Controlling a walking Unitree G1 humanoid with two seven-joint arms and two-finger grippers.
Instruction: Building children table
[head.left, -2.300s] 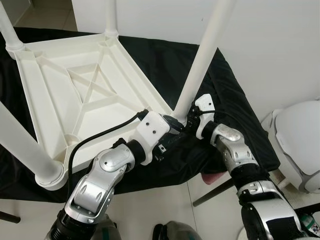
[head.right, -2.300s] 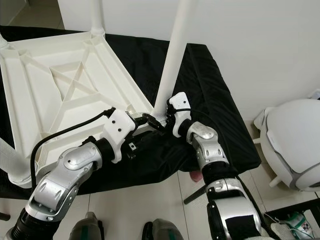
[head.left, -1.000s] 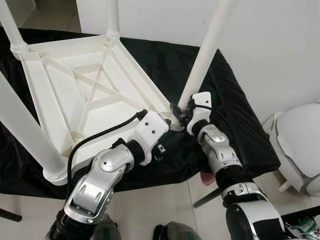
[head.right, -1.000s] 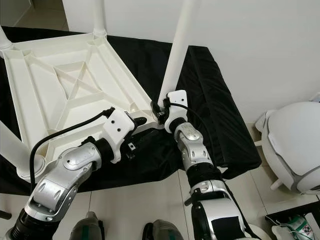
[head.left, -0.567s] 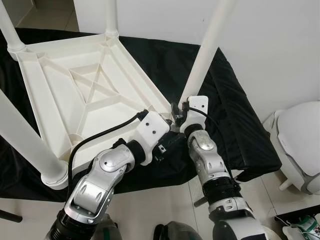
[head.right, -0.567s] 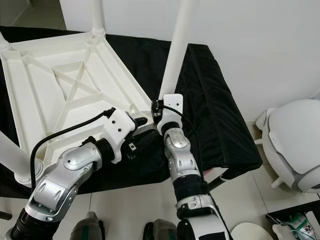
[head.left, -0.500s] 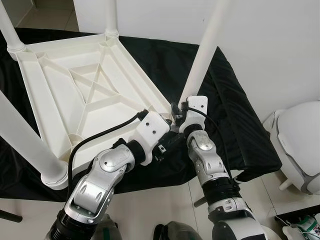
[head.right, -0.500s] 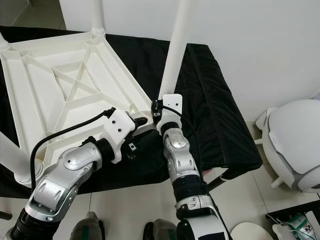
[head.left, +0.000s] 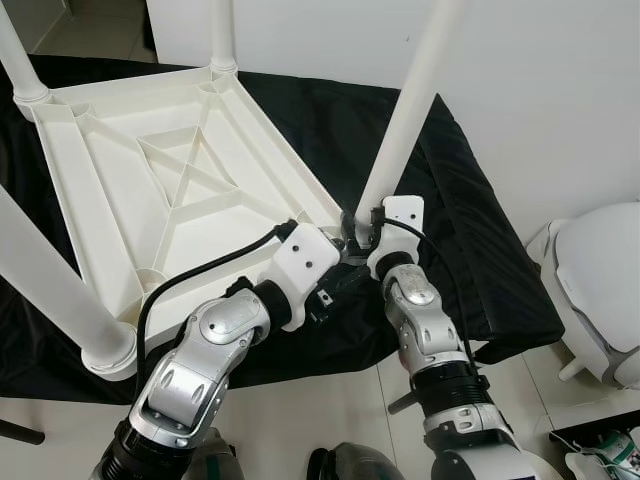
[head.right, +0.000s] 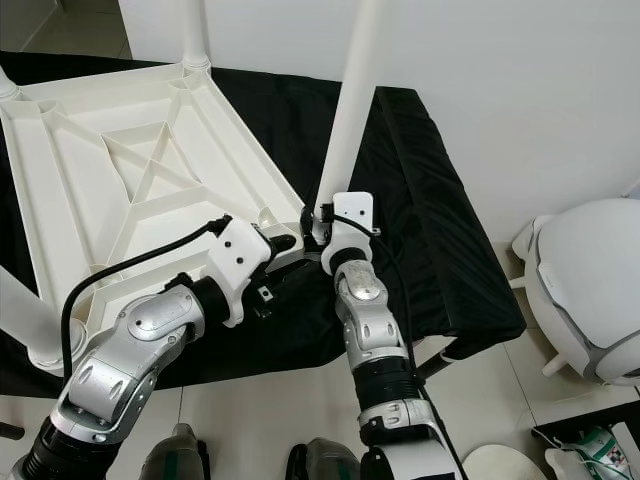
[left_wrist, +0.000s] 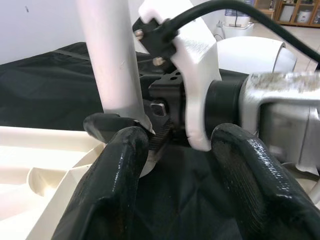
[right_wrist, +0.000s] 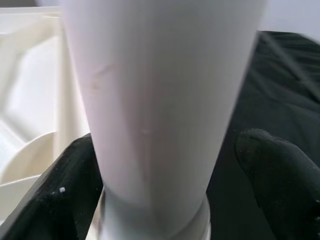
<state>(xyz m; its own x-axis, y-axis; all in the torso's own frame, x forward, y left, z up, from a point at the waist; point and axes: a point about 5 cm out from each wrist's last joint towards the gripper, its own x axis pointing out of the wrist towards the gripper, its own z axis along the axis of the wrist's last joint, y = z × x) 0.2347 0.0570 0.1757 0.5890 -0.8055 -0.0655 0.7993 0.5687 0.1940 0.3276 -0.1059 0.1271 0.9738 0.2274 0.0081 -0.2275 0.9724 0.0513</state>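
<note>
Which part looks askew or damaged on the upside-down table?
Nothing stands out. The white table lies upside down on the black cloth, its ribs unbroken, and the near leg sits in its corner socket, with the right gripper around its base.

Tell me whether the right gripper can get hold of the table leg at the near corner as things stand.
Probably yes: the right gripper is already at the foot of the table leg, one finger on each side, open, with nothing between them and the leg.

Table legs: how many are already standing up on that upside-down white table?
4. One leg rises at the near right corner, where both grippers meet; one at the far right corner; one at the far left; one at the near left.
</note>
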